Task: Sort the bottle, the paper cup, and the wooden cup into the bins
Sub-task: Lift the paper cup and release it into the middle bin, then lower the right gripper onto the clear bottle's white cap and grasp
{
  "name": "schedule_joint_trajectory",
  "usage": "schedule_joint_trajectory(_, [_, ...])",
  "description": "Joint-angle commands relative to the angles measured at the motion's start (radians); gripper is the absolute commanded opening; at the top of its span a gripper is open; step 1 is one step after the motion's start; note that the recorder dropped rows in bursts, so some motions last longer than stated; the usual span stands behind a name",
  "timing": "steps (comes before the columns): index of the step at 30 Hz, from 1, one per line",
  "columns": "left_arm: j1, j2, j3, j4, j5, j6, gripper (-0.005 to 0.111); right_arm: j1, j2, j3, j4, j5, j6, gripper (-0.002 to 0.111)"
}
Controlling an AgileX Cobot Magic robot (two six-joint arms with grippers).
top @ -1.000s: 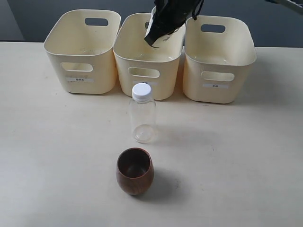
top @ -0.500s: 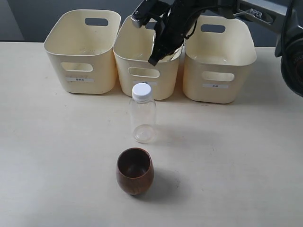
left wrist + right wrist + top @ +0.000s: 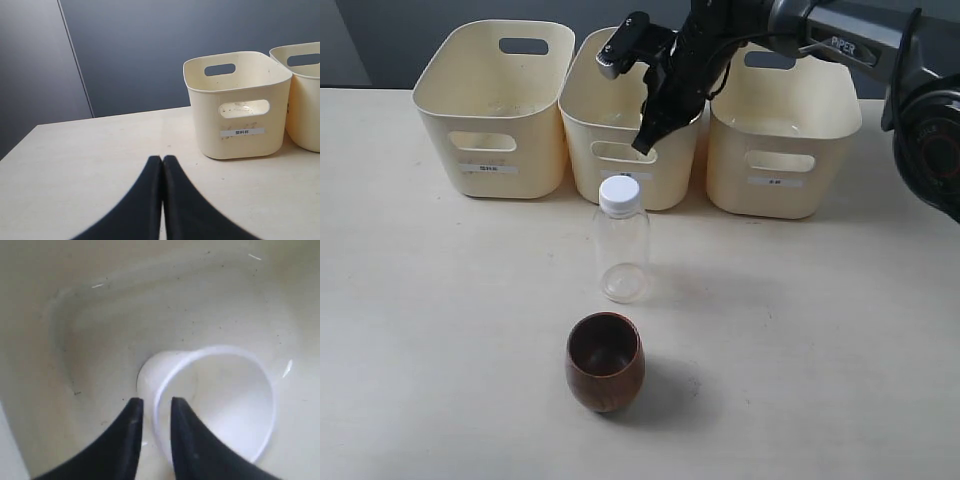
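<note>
From across the room, the right gripper (image 3: 655,125) is hanging over the middle bin (image 3: 630,120); the bottle (image 3: 621,253) and, nearer me, the wooden cup (image 3: 605,361) are standing on the bench (image 3: 820,350) in front of that bin, unsorted.

The left fingers (image 3: 150,200) are resting shut, empty, well short of the left bin (image 3: 239,105).

The right fingers (image 3: 135,435) are pinching the paper cup (image 3: 210,395) rim inside the bin. Whether it touches the floor, I cannot tell.

Paper cup (image 3: 220,405) tipped inside bin (image 3: 100,325), tool (image 3: 156,407) fingers straddling its rim
</note>
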State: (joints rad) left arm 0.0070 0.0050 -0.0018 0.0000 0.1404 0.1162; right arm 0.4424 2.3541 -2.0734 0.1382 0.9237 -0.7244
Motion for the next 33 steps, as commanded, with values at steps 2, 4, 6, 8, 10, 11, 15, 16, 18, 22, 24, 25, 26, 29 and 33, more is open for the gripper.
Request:
schedule_joint_trajectory(2, [0.000, -0.005, 0.002, 0.000, -0.005, -0.001, 0.000, -0.001, 0.006, -0.007, 0.005, -0.042, -0.008, 0.036])
schedule_joint_trajectory(4, [0.000, -0.005, 0.002, 0.000, -0.005, -0.001, 0.000, -0.001, 0.006, -0.007, 0.005, -0.051, -0.006, 0.036])
schedule_joint_trajectory(6, [0.000, -0.005, 0.002, 0.000, -0.005, -0.001, 0.000, -0.001, 0.006, -0.007, 0.007, -0.055, -0.006, 0.036])
schedule_joint_trajectory(8, [0.000, -0.005, 0.002, 0.000, -0.005, -0.001, 0.000, -0.001, -0.001, -0.007, 0.016, -0.061, -0.006, 0.036])
schedule_joint_trajectory(10, [0.000, -0.005, 0.002, 0.000, -0.005, -0.001, 0.000, -0.001, -0.020, -0.007, 0.031, -0.063, -0.006, 0.036])
schedule_joint_trajectory(11, [0.000, -0.005, 0.002, 0.000, -0.005, -0.001, 0.000, -0.001, -0.032, -0.007, 0.033, -0.063, -0.006, 0.036])
schedule_joint_trajectory(15, [0.000, -0.005, 0.002, 0.000, -0.005, -0.001, 0.000, -0.001, -0.098, -0.007, 0.062, -0.030, -0.006, 0.036])
schedule_joint_trajectory(16, [0.000, -0.005, 0.002, 0.000, -0.005, -0.001, 0.000, -0.001, -0.114, -0.007, 0.068, -0.016, -0.006, 0.036])
schedule_joint_trajectory(18, [0.000, -0.005, 0.002, 0.000, -0.005, -0.001, 0.000, -0.001, -0.167, -0.007, 0.072, 0.048, -0.004, 0.036])
schedule_joint_trajectory(22, [0.000, -0.005, 0.002, 0.000, -0.005, -0.001, 0.000, -0.001, -0.268, -0.007, 0.101, 0.248, 0.003, 0.037])
schedule_joint_trajectory(24, [0.000, -0.005, 0.002, 0.000, -0.005, -0.001, 0.000, -0.001, -0.305, -0.007, 0.163, 0.297, 0.003, 0.047])
schedule_joint_trajectory(25, [0.000, -0.005, 0.002, 0.000, -0.005, -0.001, 0.000, -0.001, -0.317, -0.005, 0.207, 0.297, 0.015, 0.055])
schedule_joint_trajectory(26, [0.000, -0.005, 0.002, 0.000, -0.005, -0.001, 0.000, -0.001, -0.324, -0.004, 0.241, 0.297, 0.068, 0.061])
schedule_joint_trajectory(29, [0.000, -0.005, 0.002, 0.000, -0.005, -0.001, 0.000, 0.024, -0.323, -0.004, 0.315, 0.297, 0.082, 0.068])
schedule_joint_trajectory(33, [0.000, -0.005, 0.002, 0.000, -0.005, -0.001, 0.000, 0.100, -0.323, 0.005, 0.196, 0.297, 0.155, 0.068])
